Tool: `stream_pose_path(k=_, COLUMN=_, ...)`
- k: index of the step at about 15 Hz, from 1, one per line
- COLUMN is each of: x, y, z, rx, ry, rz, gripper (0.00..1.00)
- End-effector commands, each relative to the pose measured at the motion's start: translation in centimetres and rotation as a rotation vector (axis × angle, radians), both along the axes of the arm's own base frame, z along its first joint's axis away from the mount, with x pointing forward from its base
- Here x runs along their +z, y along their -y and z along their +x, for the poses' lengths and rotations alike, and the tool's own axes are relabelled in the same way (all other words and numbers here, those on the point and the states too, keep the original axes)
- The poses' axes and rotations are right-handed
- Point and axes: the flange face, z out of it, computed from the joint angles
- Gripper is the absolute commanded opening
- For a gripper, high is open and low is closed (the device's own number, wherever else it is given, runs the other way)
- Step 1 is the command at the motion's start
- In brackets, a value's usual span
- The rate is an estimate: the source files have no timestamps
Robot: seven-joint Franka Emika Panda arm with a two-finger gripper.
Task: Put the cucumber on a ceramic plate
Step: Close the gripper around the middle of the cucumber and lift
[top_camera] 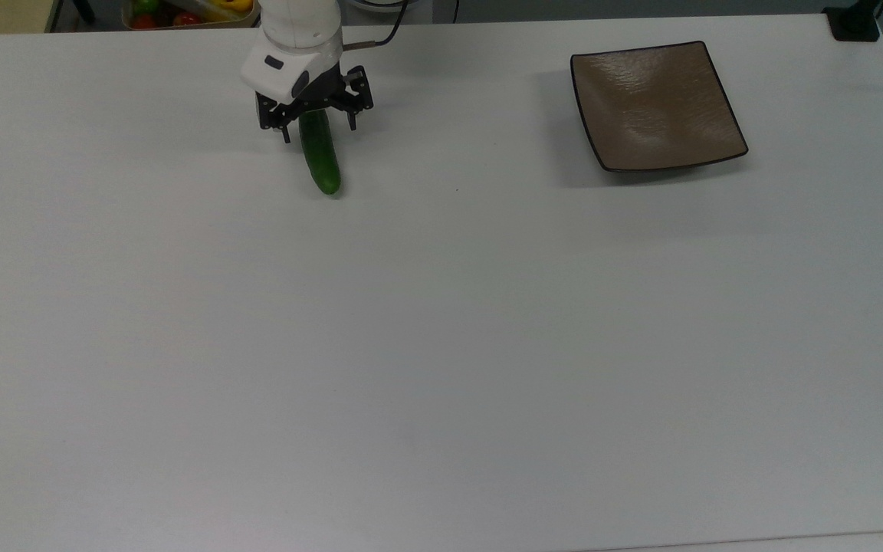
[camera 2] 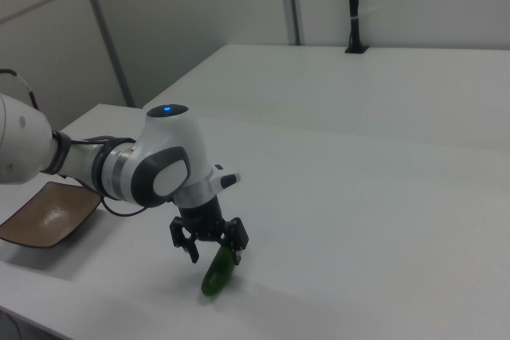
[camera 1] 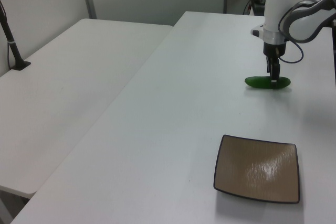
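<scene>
The black two-finger gripper (top_camera: 317, 127) stands wide open astride the far end of the small dark green cucumber (top_camera: 320, 157), gripping nothing. It lies on the white table (top_camera: 441, 345), well left, in the top view, of the square glossy brown ceramic plate (top_camera: 656, 103) near the table's far right edge.

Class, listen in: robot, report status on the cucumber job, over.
Gripper open, fingers astride the cucumber, which lies on the table. Ceramic plate bare, off toward the top view's right. Nothing between them, over.
</scene>
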Motion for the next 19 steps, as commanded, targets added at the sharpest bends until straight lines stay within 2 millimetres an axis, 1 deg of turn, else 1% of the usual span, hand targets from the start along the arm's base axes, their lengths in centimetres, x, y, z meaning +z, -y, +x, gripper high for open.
stream_pose_path(k=1, x=-1.2, y=0.6, z=-0.7, rx=0.01, ry=0.032, rz=-0.01, gripper=1.0)
stream_pose_path(k=4, x=-2.1, y=0.9, z=-0.9, rx=0.018, ry=0.03, rz=-0.021, gripper=0.99)
stream_pose_path(k=6, x=-2.4, y=1.0, z=-0.9, rx=0.029, ry=0.021, rz=-0.032, gripper=0.87)
stream_pose_path(k=8, x=-2.5, y=1.0, z=-0.9, rx=0.034, ry=0.019, rz=-0.036, gripper=0.68)
stream_pose_path(k=10, x=-2.4, y=1.1, z=-0.9, rx=0.031, ry=0.022, rz=-0.036, gripper=0.43)
stream_pose_path(k=11, x=-2.4, y=1.4, z=-0.9, rx=0.025, ry=0.019, rz=-0.036, gripper=0.24)
stream_pose_path(k=12, x=-2.3, y=1.7, z=-0.9, rx=0.018, ry=0.019, rz=-0.037, gripper=0.13)
stream_pose_path(k=13, x=-2.0, y=1.7, z=-0.9, rx=0.016, ry=0.022, rz=-0.037, gripper=0.05)
stream_pose_path(k=14, x=-1.8, y=1.7, z=-0.9, rx=0.014, ry=0.024, rz=-0.037, gripper=0.02)
stream_pose_path(k=16, x=-0.9, y=1.7, z=-0.9, rx=0.004, ry=0.036, rz=-0.037, gripper=0.02)
stream_pose_path(k=18, x=0.3, y=1.5, z=-0.8, rx=-0.051, ry=0.048, rz=-0.037, gripper=0.02)
stream_pose_path(k=19, x=1.2, y=1.3, z=-0.5, rx=-0.067, ry=0.058, rz=-0.038, gripper=0.02)
